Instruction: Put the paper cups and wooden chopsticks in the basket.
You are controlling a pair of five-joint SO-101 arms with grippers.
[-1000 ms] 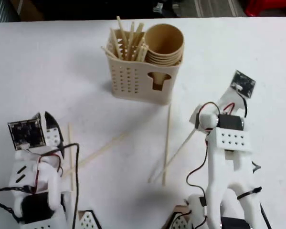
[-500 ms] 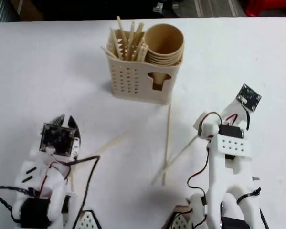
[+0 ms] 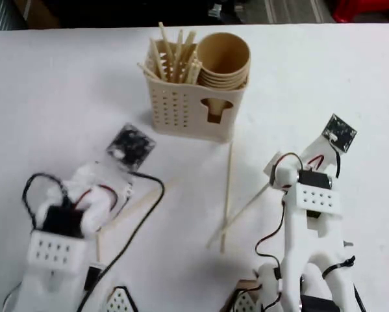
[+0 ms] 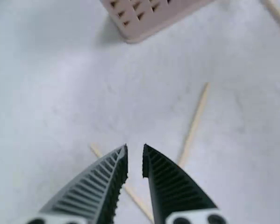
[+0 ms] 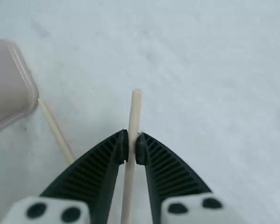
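The cream basket [image 3: 193, 110] stands at the back middle with stacked paper cups [image 3: 223, 60] and several chopsticks [image 3: 171, 55] in it. My right gripper [image 5: 132, 142] is shut on a wooden chopstick [image 5: 134, 109] near its end; this is the slanted chopstick [image 3: 241, 212] that lies low over the table beside the right arm [image 3: 311, 195]. A second chopstick [image 3: 228, 188] crosses it. My left gripper [image 4: 135, 156] hovers over the table with its jaws a narrow gap apart and nothing between them. Below it lie two chopsticks [image 4: 194, 122] [image 4: 135, 198].
The basket's corner [image 5: 11, 88] and the crossing chopstick [image 5: 55, 130] are close to the right gripper. The left arm [image 3: 71, 221] covers part of a slanted chopstick [image 3: 142, 198]. Bare white table lies left of the basket and along the right side.
The left arm has swung from the far left toward the middle and forward, over the slanted chopstick. The right arm shifted slightly outward early on, then held still with its chopstick.
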